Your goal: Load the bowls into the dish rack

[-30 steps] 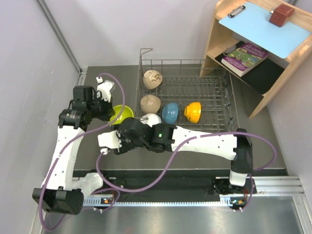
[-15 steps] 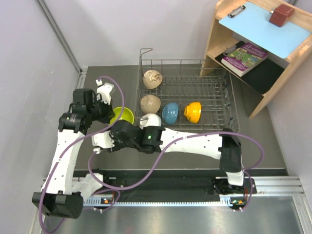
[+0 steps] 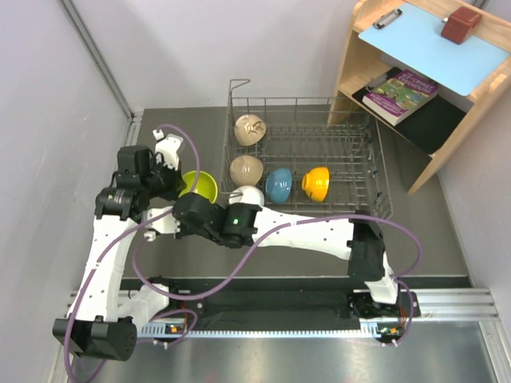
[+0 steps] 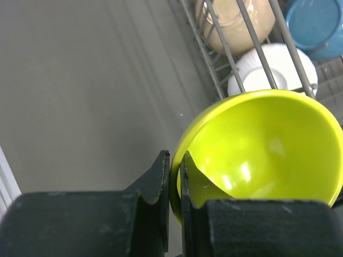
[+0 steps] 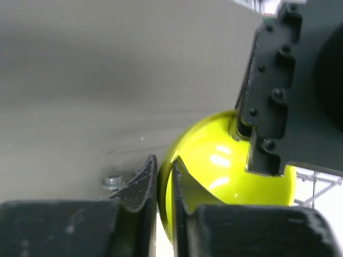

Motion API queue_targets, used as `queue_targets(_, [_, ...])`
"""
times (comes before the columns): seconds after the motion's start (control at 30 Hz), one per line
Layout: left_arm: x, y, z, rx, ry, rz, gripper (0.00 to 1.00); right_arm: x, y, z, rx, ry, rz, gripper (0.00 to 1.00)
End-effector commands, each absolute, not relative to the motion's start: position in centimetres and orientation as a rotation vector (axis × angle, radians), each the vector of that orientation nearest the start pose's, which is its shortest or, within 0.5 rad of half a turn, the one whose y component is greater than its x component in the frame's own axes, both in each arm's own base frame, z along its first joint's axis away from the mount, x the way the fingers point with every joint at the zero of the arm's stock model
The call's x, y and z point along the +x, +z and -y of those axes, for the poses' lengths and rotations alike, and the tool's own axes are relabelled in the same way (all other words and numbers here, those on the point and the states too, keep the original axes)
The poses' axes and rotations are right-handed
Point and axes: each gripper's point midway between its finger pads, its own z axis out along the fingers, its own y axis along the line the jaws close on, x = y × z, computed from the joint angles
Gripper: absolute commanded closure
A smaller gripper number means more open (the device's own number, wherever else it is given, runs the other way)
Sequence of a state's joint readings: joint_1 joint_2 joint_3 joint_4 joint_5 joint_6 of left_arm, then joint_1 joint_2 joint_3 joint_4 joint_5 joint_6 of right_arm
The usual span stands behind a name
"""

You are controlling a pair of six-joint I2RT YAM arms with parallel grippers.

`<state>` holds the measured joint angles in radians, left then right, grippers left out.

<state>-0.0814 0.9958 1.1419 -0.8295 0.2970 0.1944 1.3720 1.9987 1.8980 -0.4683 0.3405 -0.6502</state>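
The yellow-green bowl (image 3: 201,186) hangs just left of the dish rack (image 3: 303,102), held from two sides. My left gripper (image 3: 180,184) is shut on its rim (image 4: 175,174), one finger inside the bowl and one outside. My right gripper (image 3: 190,205) is shut on the near rim (image 5: 164,179) in the same way. The left gripper's black body (image 5: 292,91) shows across the bowl in the right wrist view. Inside the rack stand two beige bowls (image 3: 249,129) (image 3: 245,170), a white bowl (image 3: 250,195), a blue bowl (image 3: 279,185) and an orange bowl (image 3: 316,183).
A wooden shelf unit (image 3: 447,120) stands at the back right, carrying a book (image 3: 402,94), a blue clipboard (image 3: 431,38) and a red-brown block (image 3: 461,25). A wall runs close along the left. Purple cables (image 3: 263,275) loop around both arms. The rack wires (image 4: 214,72) sit right beside the bowl.
The right arm has swung left to the yellow-green bowl and its jaws have closed on the rim. The left gripper has kept its hold, moving only slightly.
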Motion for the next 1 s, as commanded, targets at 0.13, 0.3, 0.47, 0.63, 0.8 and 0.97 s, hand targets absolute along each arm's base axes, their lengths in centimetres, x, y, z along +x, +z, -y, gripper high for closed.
queue_targets(0.13, [26.8,25.9,7.6,0.502,-0.309,-2.101,1.0,19.4,24.7,-54.0,-1.7,0.031,-1.263,1.0])
queue_targets(0.3, [26.9,25.8,7.4,0.491,-0.287,-2.099,0.91,18.6,24.1,-53.6,-1.76,0.069,-1.29,1.0])
queue_targets(0.47, [27.6,26.8,6.8,0.458,-0.239,-2.059,0.41,16.0,25.6,-53.5,-1.745,0.274,-1.313,1.0])
queue_targets(0.63, [28.7,29.3,6.1,0.428,-0.184,-2.003,0.11,14.5,26.8,-52.7,-1.724,0.381,-1.302,1.0])
queue_targets(0.8, [28.9,34.0,7.2,0.425,-0.242,-1.885,0.01,14.2,25.8,-52.0,-1.737,0.397,-1.325,1.0])
queue_targets(0.97, [25.9,35.7,11.2,0.619,-0.486,-1.806,0.01,15.0,25.2,-51.6,-1.726,0.387,-1.342,1.0])
